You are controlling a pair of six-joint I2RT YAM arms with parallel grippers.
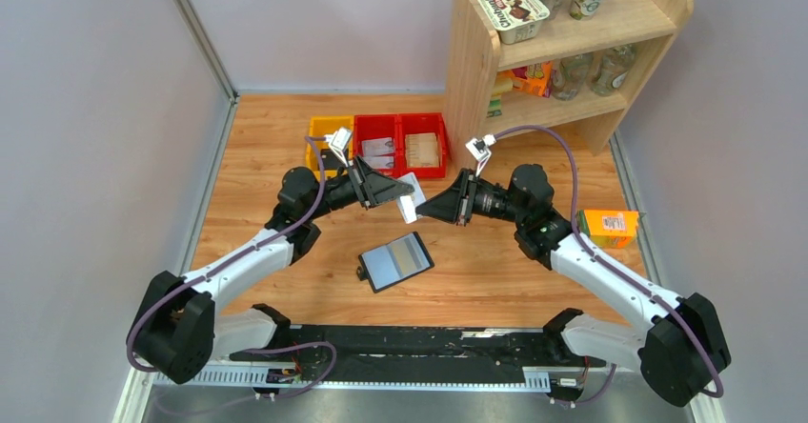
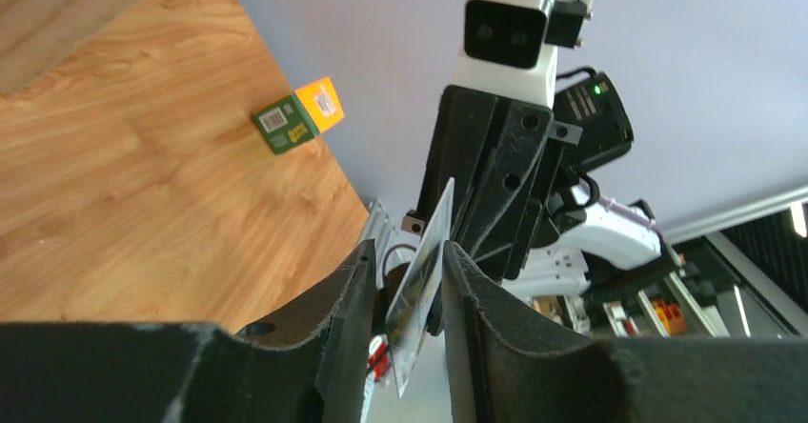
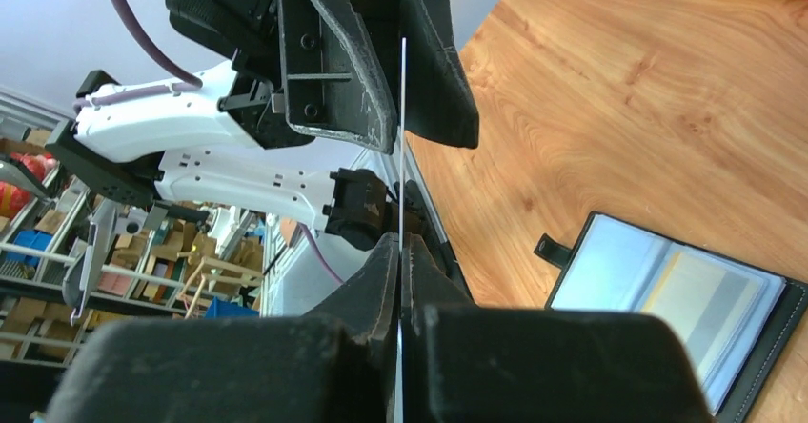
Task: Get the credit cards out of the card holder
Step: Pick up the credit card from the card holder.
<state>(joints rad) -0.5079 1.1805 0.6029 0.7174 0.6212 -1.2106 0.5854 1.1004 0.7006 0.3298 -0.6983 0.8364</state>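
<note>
Card holder (image 1: 395, 261) lies open flat on the wooden table (image 1: 257, 156), just ahead of the arm bases and roughly centred between the 2 arms. Its grey-blue lining faces up. In the top view its long axis runs diagonally, near-left to far-right, with the strap tab (image 1: 362, 272) at the near-left end. A pale tan-and-grey card sits in the right-hand sleeve (image 1: 412, 256), lying across that diagonal.

Just beyond the holder and above the table, the 2 grippers meet tip to tip around 1 pale card (image 1: 408, 204). The right gripper (image 1: 420, 210) comes in from the right and is clamped on that card. In the right wrist view its fingers are pressed together on the card, which shows edge-on as a thin vertical line. The left gripper (image 1: 404, 192) comes in from the left with its fingers parted either side of the same card. In the left wrist view the card leans across the gap between them, and I cannot tell if a pad touches it. In the top view the card is held roughly flat, clear of the table, with its long axis roughly near-to-far.

An orange carton (image 1: 608, 228) sits at the right table edge, well apart from the holder. Farther back are 1 yellow bin (image 1: 322, 130) and 2 red bins (image 1: 400, 123) side by side, the red ones holding whitish and tan cards. The wooden shelf (image 1: 472, 70) stands far right with cups and bottles on it.
</note>
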